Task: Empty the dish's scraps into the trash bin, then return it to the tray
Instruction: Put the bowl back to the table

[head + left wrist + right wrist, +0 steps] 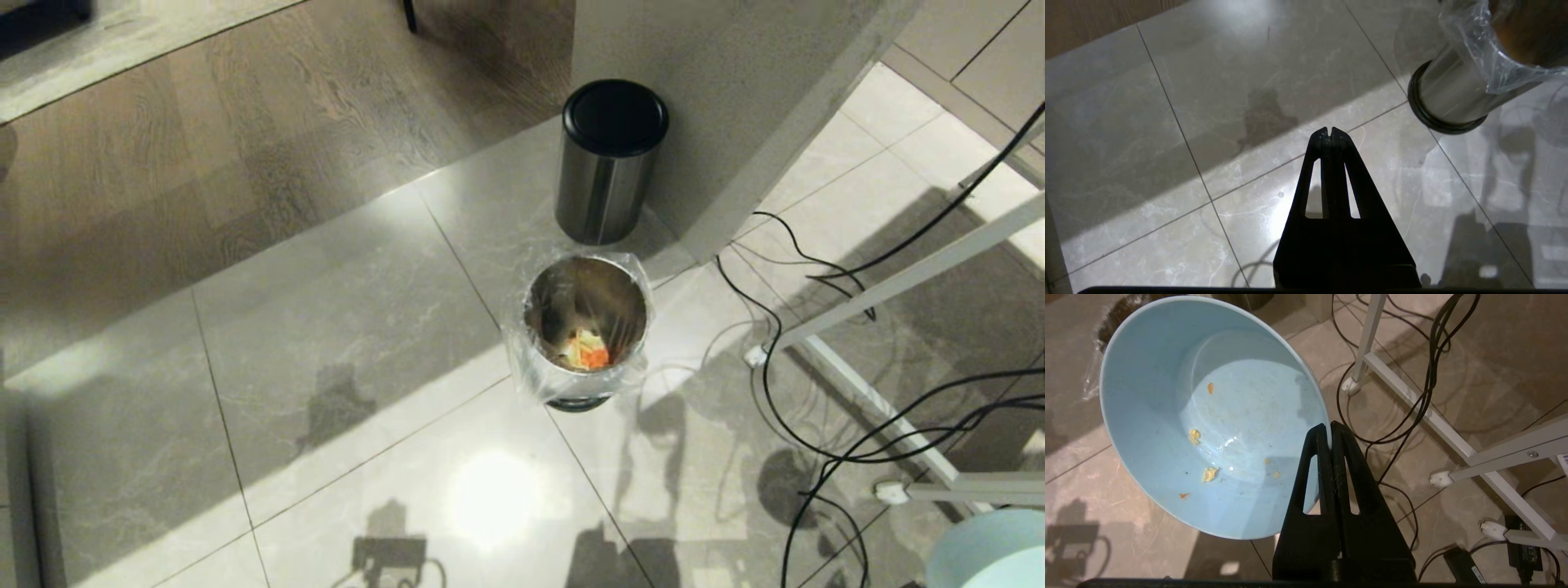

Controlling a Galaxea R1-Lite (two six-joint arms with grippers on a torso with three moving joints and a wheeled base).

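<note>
The floor [343, 392] is large glossy grey marble-look tile with thin grout lines, bright with lamp glare and crossed by shadows; farther off it gives way to brown wood-grain planks [245, 122]. A pale wall corner [735, 106] juts in at the upper right. The trash bin [584, 331] stands on the tile near the middle of the head view, its clear liner folded over the rim, and the scraps [589, 353], orange and pale yellow, lie at its bottom. Just behind it, near the wall corner, is a black-lidded steel bin [611, 163]. To the right, black cables [824, 425] trail across the tile around the white metal frame [898, 286] of a stand.

The right end effector [1329, 430] is pinched on the rim of the dish [1208, 416], which is held above the floor, tilted, with only a few small orange and yellow crumbs stuck inside; its edge shows at the lower right corner of the head view. The left end effector [1329, 132] hangs over bare tile near the trash bin's black base ring, fingers pressed together and holding nothing
</note>
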